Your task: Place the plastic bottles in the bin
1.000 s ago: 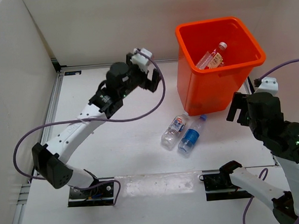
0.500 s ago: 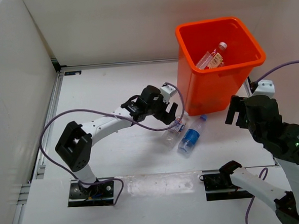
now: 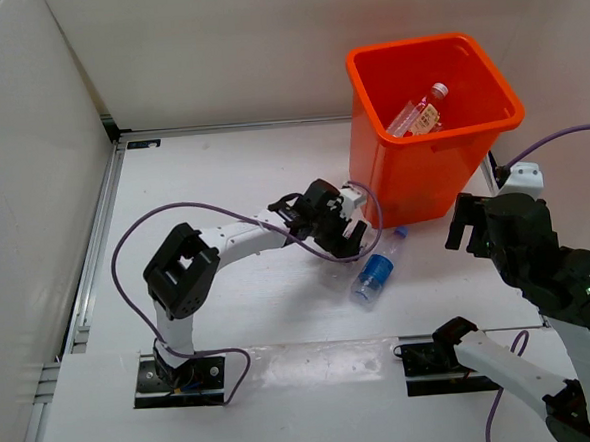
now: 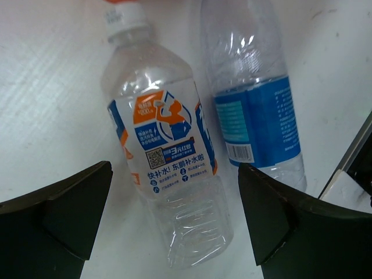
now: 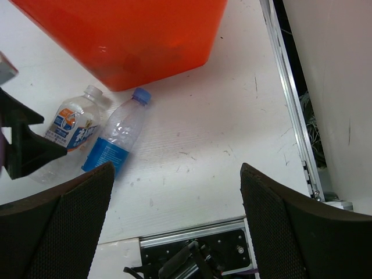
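Two clear plastic bottles lie side by side on the table in front of the orange bin (image 3: pixel 413 184). One has a white, blue and orange label (image 4: pixel 168 145), the other a blue label (image 4: pixel 256 113). My left gripper (image 4: pixel 174 224) is open and low over the white-labelled bottle, one finger on each side of its base, not touching. In the top view this gripper (image 3: pixel 342 233) covers that bottle, and the blue-labelled bottle (image 3: pixel 376 269) lies just to its right. A third bottle (image 3: pixel 419 113) with a white cap lies inside the bin. My right gripper (image 3: pixel 473 225) is open and empty, held high right of the bin.
The right wrist view shows the bin's base (image 5: pixel 128 35), both bottles (image 5: pixel 116 142), and the table's metal right edge rail (image 5: pixel 290 99). White walls enclose the table at the left and back.
My left arm has swung from the back left of the table forward and right to the bottles and come down over the white-labelled one. The right arm has barely moved.
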`<action>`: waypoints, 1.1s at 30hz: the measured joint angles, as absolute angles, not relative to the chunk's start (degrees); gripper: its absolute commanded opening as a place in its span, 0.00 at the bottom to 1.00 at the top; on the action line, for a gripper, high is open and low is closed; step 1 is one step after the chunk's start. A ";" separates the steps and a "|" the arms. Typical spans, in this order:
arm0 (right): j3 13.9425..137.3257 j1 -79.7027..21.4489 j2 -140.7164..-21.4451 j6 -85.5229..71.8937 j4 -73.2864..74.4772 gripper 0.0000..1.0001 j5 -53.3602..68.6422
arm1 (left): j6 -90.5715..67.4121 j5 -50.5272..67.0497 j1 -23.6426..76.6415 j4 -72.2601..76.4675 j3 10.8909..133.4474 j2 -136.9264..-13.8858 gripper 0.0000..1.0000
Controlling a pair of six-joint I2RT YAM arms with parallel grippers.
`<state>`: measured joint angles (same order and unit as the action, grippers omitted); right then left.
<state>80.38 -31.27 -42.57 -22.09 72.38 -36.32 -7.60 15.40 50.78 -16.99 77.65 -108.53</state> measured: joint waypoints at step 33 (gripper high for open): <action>78.52 -32.71 -42.57 -22.02 72.18 0.90 -36.23 | 0.19 4.49 33.32 -28.62 103.77 -98.91 0.61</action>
